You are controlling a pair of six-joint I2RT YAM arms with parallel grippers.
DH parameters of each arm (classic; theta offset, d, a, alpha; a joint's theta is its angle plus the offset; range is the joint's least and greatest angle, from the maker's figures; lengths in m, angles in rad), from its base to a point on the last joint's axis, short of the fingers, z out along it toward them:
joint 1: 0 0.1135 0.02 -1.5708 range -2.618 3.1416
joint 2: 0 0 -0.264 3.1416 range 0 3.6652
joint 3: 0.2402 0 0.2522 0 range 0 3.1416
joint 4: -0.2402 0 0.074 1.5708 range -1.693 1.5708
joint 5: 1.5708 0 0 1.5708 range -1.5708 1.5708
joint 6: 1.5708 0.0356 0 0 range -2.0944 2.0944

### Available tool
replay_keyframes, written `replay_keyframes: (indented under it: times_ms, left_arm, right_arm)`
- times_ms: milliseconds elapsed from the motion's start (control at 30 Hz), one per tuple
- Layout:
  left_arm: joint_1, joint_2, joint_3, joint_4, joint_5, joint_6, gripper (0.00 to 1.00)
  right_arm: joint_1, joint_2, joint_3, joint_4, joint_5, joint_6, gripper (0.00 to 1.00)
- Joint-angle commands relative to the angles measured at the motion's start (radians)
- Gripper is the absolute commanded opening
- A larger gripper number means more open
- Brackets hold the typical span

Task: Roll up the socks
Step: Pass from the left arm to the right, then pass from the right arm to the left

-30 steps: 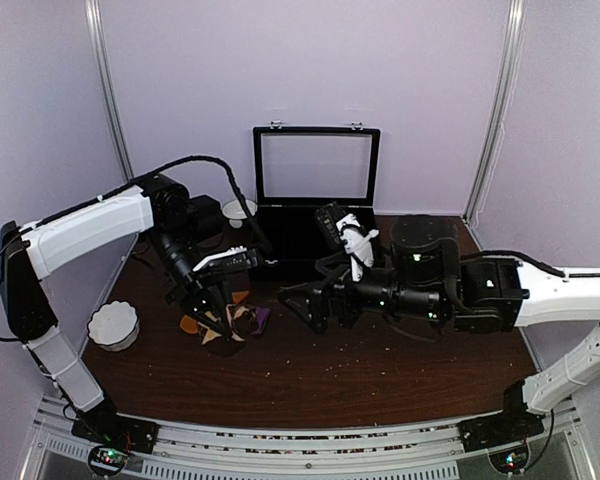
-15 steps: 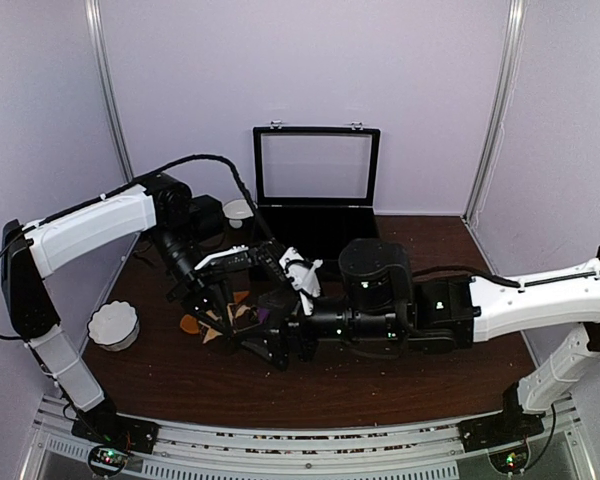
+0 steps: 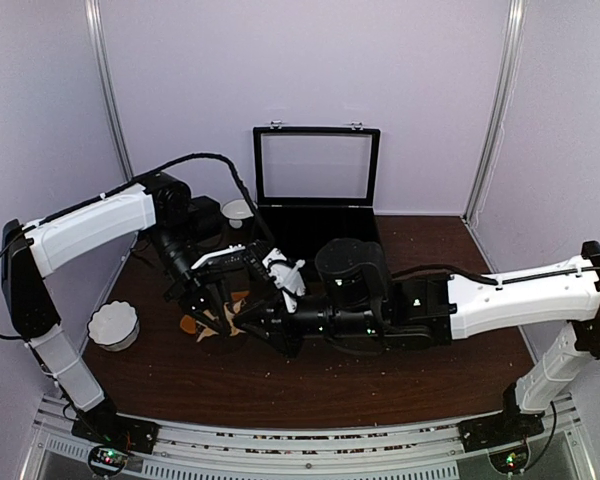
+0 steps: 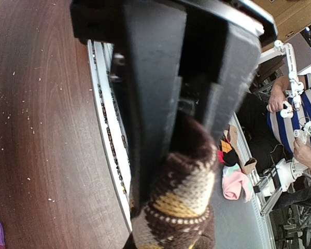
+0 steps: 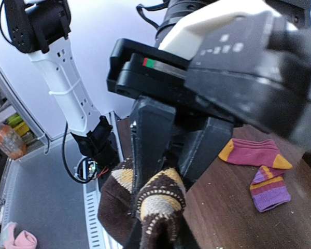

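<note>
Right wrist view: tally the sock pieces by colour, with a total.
brown argyle sock bundle, in the right claw: 1
magenta-red sock with orange ends: 1
purple-striped sock: 1
Total: 3

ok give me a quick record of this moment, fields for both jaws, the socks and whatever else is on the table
left jaws: shut on brown sock
right jaws: shut on the same sock
brown sock: gripped by both arms at once
red sock: flat on the table, not held
case: black, lid open, at the back
bowl: white, on the left side of the table
</note>
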State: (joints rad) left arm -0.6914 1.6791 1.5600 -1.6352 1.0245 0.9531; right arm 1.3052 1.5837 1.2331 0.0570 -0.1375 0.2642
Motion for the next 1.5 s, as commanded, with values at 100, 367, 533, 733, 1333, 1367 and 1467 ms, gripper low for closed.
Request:
replay_keyframes:
  times_ms: [100, 367, 533, 733, 1333, 1367, 1467]
  left_arm:
    - [-0.002, -0.025, 0.038, 0.017, -0.001, -0.018, 0.09]
    - [-0.002, -0.174, 0.007, 0.420, -0.364, -0.348, 0.19]
    - [0.000, -0.241, -0.012, 0.450, -0.352, -0.353, 0.39]
    - [-0.002, -0.226, -0.050, 0.379, -0.248, -0.308, 0.53]
    - [-0.126, -0.357, -0.219, 0.629, -0.566, -0.360, 0.43]
    - [-0.125, -0.367, -0.219, 0.646, -0.609, -0.360, 0.40]
    - [-0.126, -0.384, -0.211, 0.681, -0.700, -0.349, 0.33]
  right_arm:
    - [0.000, 0.014, 0.039, -0.004, 0.059, 0.042, 0.00]
    - [0.044, -0.023, -0.020, -0.005, 0.337, 0.070, 0.00]
    - [0.072, -0.033, -0.025, -0.002, 0.447, 0.039, 0.00]
    - [0.086, -0.043, -0.029, 0.037, 0.473, 0.027, 0.00]
    - [0.099, 0.006, 0.000, 0.140, 0.482, 0.171, 0.00]
    - [0.099, 0.010, 0.007, 0.133, 0.474, 0.188, 0.00]
    - [0.098, 0.013, 0.001, 0.129, 0.453, 0.246, 0.00]
